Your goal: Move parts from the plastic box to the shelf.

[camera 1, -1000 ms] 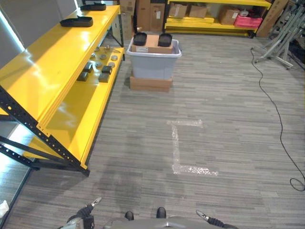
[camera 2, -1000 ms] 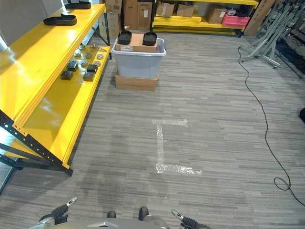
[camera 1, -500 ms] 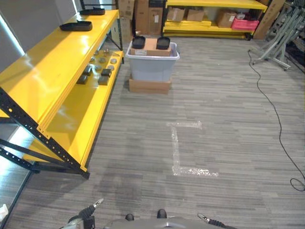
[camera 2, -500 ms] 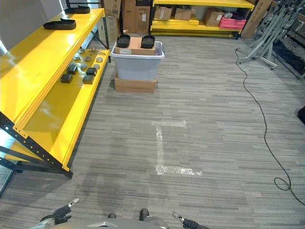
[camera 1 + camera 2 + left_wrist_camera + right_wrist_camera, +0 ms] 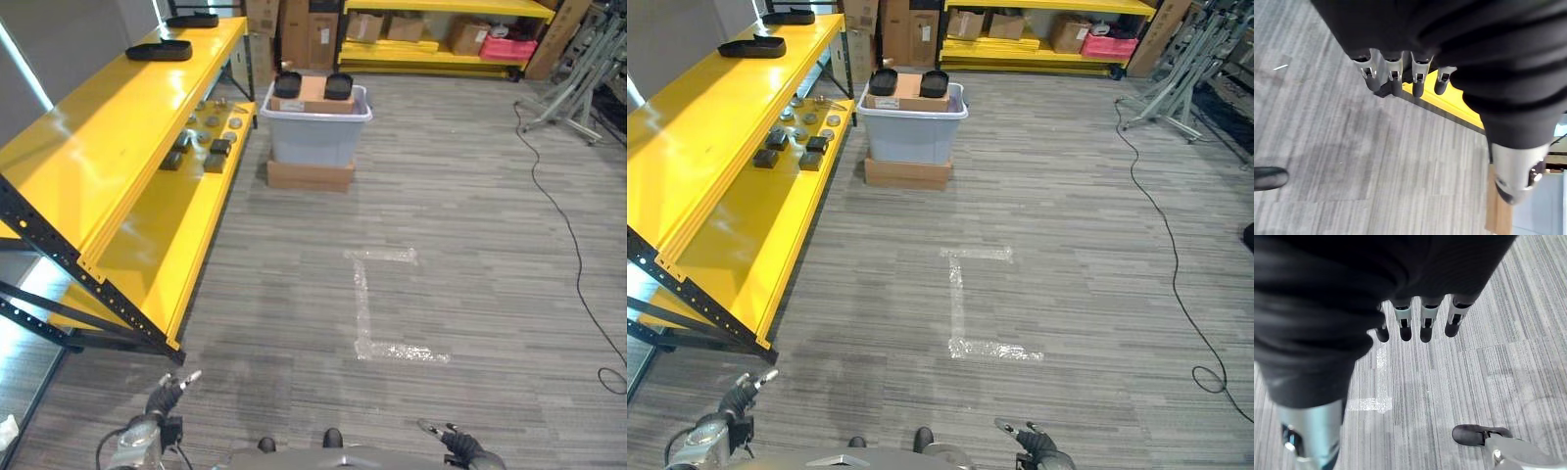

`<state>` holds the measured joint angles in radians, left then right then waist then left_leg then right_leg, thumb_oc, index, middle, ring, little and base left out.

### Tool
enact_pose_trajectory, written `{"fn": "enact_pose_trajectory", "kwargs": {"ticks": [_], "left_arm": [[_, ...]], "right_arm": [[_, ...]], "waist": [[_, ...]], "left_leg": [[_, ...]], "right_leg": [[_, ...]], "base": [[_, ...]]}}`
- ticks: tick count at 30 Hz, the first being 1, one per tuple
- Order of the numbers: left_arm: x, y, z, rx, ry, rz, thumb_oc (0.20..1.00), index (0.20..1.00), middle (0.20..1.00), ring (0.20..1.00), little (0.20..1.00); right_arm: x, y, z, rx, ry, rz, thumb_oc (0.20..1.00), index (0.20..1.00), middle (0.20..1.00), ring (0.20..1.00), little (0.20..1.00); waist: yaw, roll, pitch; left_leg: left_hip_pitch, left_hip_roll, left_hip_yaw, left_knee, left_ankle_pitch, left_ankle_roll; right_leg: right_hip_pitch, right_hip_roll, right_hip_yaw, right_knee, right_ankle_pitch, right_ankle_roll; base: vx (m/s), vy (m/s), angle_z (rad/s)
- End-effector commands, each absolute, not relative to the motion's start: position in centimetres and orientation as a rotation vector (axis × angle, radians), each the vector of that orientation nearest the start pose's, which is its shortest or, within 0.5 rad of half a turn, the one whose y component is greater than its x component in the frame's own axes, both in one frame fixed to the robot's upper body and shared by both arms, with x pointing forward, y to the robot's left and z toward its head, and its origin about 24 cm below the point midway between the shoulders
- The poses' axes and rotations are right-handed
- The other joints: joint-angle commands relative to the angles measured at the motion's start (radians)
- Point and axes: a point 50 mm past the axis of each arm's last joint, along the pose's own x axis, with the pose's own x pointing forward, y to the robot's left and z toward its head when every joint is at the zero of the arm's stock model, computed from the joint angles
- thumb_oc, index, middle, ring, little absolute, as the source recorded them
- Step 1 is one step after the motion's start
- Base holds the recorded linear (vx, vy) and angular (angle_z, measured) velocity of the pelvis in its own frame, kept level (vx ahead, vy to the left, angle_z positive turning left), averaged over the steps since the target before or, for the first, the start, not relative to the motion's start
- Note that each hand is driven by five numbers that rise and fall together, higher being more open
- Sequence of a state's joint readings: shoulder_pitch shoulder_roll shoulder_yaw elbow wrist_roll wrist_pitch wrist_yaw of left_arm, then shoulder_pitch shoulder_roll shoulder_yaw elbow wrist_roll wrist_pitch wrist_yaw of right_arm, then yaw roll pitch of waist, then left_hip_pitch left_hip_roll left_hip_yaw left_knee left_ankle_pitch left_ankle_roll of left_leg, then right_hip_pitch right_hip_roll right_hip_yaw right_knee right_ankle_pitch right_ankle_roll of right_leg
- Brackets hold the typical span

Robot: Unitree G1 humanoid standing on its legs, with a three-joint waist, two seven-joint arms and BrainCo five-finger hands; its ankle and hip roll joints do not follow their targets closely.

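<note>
The step in hand looks like the approach, nothing picked yet; the left hand and right hand hang low with fingers straight and relaxed, holding nothing. The plastic box stands far off at about twelve o'clock on a cardboard base, two dark parts resting on its top; the yellow shelf runs along at ten o'clock, small parts already on its lower level. The next move calls for walking forward to the box.
</note>
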<state>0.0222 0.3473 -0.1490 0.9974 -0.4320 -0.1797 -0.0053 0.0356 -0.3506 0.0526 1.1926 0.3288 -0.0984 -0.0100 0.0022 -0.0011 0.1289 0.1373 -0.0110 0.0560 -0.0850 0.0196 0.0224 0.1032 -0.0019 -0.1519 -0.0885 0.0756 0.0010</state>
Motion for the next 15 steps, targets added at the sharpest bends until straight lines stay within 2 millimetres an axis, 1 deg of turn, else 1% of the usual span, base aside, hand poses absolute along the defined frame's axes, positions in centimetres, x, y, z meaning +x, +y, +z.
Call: {"fn": "enact_pose_trajectory", "kwargs": {"ticks": [1,4,5,6,7,9,11,15], "left_arm": [[15.8,26.4,-11.8,-0.007,0.757,0.27,1.0,1.0,1.0,1.0,1.0],[15.3,26.5,-12.0,-0.001,0.748,0.285,1.0,1.0,1.0,1.0,1.0],[15.4,26.6,-11.8,-0.001,0.733,0.288,1.0,1.0,1.0,1.0,1.0],[15.8,26.5,-11.4,-0.006,0.692,0.291,1.0,1.0,1.0,1.0,1.0],[16.0,26.5,-11.3,-0.005,0.677,0.289,1.0,1.0,1.0,1.0,1.0],[17.1,26.2,-10.5,-0.019,0.608,0.27,1.0,1.0,1.0,1.0,1.0],[17.6,25.8,-10.1,-0.029,0.575,0.255,1.0,1.0,1.0,1.0,1.0],[18.4,25.0,-9.9,0.0,0.572,0.21,1.0,1.0,1.0,1.0,1.0]], "right_arm": [[10.6,-29.5,-13.4,-0.033,0.991,-0.354,1.0,1.0,1.0,1.0,1.0],[11.1,-28.8,-13.3,-0.007,0.923,-0.297,1.0,1.0,1.0,1.0,1.0],[11.8,-28.6,-13.0,-0.001,0.876,-0.274,1.0,1.0,1.0,1.0,1.0],[13.0,-28.2,-12.4,0.011,0.807,-0.236,1.0,1.0,1.0,1.0,1.0],[13.3,-28.1,-12.2,0.01,0.783,-0.225,1.0,1.0,1.0,1.0,1.0],[15.4,-27.7,-10.8,0.05,0.647,-0.211,1.0,1.0,1.0,1.0,1.0],[16.3,-27.4,-10.1,0.095,0.587,-0.209,1.0,1.0,1.0,1.0,1.0],[17.1,-27.3,-9.6,0.098,0.542,-0.199,1.0,1.0,1.0,1.0,1.0]], "waist": [[0.001,-0.012,0.017],[-0.001,-0.019,0.012],[-0.002,-0.021,0.012],[-0.006,-0.022,0.016],[-0.007,-0.023,0.017],[-0.01,-0.024,0.026],[-0.013,-0.025,0.029],[-0.016,-0.023,0.032]], "left_leg": [[-0.006,-0.019,0.075,-0.002,-0.073,0.009],[-0.003,-0.02,0.077,-0.002,-0.074,0.009],[-0.003,-0.019,0.079,-0.002,-0.073,0.01],[-0.003,-0.018,0.082,-0.002,-0.071,0.013],[-0.003,-0.017,0.083,-0.002,-0.07,0.014],[0.0,-0.016,0.085,-0.002,-0.072,0.017],[0.004,-0.017,0.086,-0.002,-0.074,0.019],[0.015,-0.018,0.086,-0.002,-0.08,0.026]], "right_leg": [[0.043,-0.032,-0.04,0.022,-0.094,0.071],[0.046,-0.03,-0.036,0.022,-0.092,0.072],[0.044,-0.03,-0.034,0.026,-0.092,0.071],[0.039,-0.03,-0.029,0.035,-0.094,0.069],[0.037,-0.03,-0.027,0.038,-0.095,0.069],[0.035,-0.031,-0.025,0.047,-0.099,0.067],[0.036,-0.031,-0.022,0.052,-0.101,0.067],[0.036,-0.032,-0.02,0.082,-0.117,0.065]], "base": [[0.04,-0.023,0.0],[0.06,-0.022,0.0],[0.0,0.0,0.0],[0.0,0.0,0.0],[0.0,0.0,0.0],[0.0,0.0,0.0],[0.01,0.015,-0.01],[0.04,0.069,-0.02]]}}
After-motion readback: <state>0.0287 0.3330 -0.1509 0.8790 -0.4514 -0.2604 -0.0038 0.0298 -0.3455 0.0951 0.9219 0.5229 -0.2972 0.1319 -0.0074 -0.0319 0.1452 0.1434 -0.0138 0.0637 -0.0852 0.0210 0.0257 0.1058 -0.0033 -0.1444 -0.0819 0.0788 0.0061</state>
